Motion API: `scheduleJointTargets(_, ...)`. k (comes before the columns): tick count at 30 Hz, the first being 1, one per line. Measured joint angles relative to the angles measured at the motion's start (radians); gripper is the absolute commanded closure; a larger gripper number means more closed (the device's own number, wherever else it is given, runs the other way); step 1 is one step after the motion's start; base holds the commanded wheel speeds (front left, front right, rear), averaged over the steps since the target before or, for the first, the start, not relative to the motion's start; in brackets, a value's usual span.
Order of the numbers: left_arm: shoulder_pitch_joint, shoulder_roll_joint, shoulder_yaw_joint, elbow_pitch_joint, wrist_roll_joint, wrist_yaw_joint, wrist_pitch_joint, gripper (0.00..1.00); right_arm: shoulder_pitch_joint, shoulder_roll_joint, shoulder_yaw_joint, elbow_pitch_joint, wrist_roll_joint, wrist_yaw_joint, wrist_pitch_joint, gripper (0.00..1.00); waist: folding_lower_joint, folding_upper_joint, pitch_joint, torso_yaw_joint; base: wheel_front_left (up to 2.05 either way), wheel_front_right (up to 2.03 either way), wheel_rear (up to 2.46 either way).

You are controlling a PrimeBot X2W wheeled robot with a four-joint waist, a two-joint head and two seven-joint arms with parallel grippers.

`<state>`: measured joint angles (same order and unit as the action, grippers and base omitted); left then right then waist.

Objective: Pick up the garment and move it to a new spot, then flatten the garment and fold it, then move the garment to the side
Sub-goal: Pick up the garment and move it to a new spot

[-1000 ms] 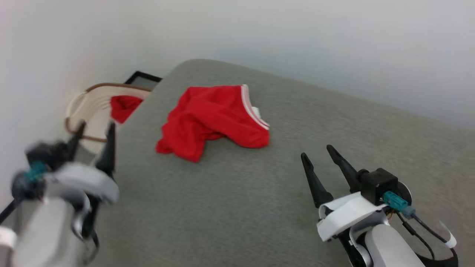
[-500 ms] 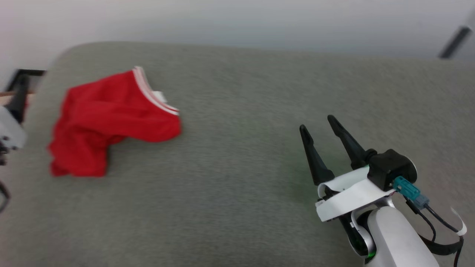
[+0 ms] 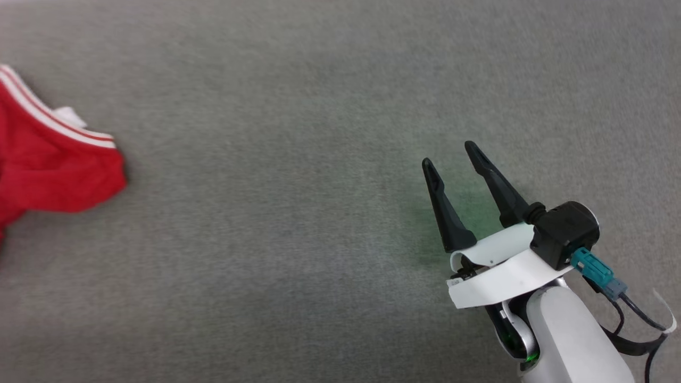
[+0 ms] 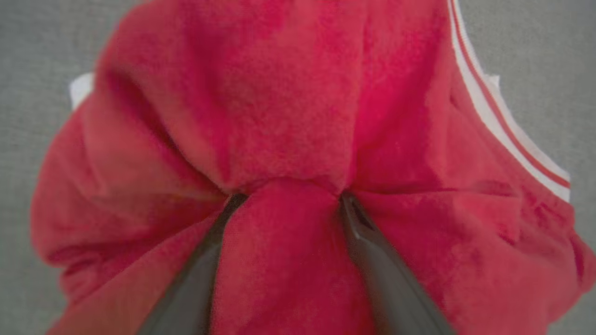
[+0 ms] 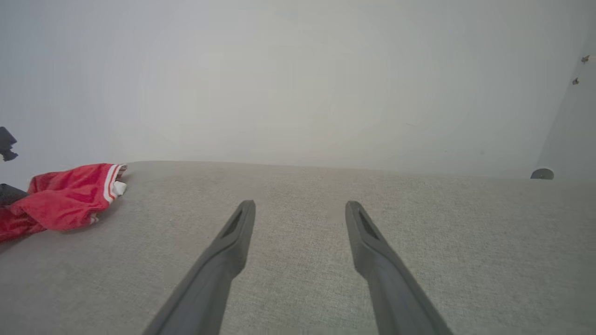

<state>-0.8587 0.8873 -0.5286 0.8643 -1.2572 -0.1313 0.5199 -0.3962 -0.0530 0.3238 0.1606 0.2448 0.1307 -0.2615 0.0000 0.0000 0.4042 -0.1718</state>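
Note:
The garment (image 3: 53,170) is a crumpled bright red jersey with white-and-red striped trim, lying at the left edge of the head view. In the left wrist view the garment (image 4: 279,93) lies close under the camera. My left gripper (image 4: 286,197) is open, its two fingertips pressed down into the cloth with a red fold bulging between them. My right gripper (image 3: 449,154) hangs open and empty over bare grey surface, far to the right of the garment. From the right wrist view the garment (image 5: 65,197) lies far left of my right gripper (image 5: 300,204).
A wide grey upholstered surface (image 3: 292,239) carries everything. A pale wall (image 5: 298,83) rises behind its far edge. A dark piece of hardware (image 5: 5,144) shows at the left edge, above the garment.
The head camera has swung right and down, so the garment has slid to the view's left edge and the left gripper has left that view. The right gripper has moved and sunk lower, still open.

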Motion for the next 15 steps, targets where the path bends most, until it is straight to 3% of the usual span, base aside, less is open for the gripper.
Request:
scheduleJointTargets(9, -0.055, 0.062, -0.039, 0.022, -0.055, 0.000, 0.119, 0.00, -0.011, 0.000, 0.007, -0.024, -0.017, 0.000, 0.000, 0.00, 0.0000, 0.0000, 0.097, -0.063, 0.00, 0.00, 0.00)
scheduleJointTargets(10, -0.055, 0.068, -0.048, 0.012, -0.055, 0.000, 0.119, 0.51, -0.012, 0.000, 0.011, -0.024, -0.018, 0.000, 0.000, 0.00, -0.0001, 0.0000, 0.101, -0.067, 0.00, 0.00, 0.00)
scheduleJointTargets(12, -0.053, 0.074, -0.055, -0.003, -0.063, 0.001, 0.097, 1.00, -0.018, 0.001, 0.014, -0.024, -0.022, 0.000, 0.000, 0.00, -0.0001, 0.0000, 0.103, -0.072, 0.00, 0.00, 0.00)
scheduleJointTargets(15, -0.050, 0.062, -0.059, -0.017, -0.081, 0.004, 0.030, 1.00, -0.022, 0.001, 0.009, -0.020, -0.026, 0.000, 0.000, 0.00, 0.0000, 0.0000, 0.097, -0.068, 0.00, 0.00, 0.00)
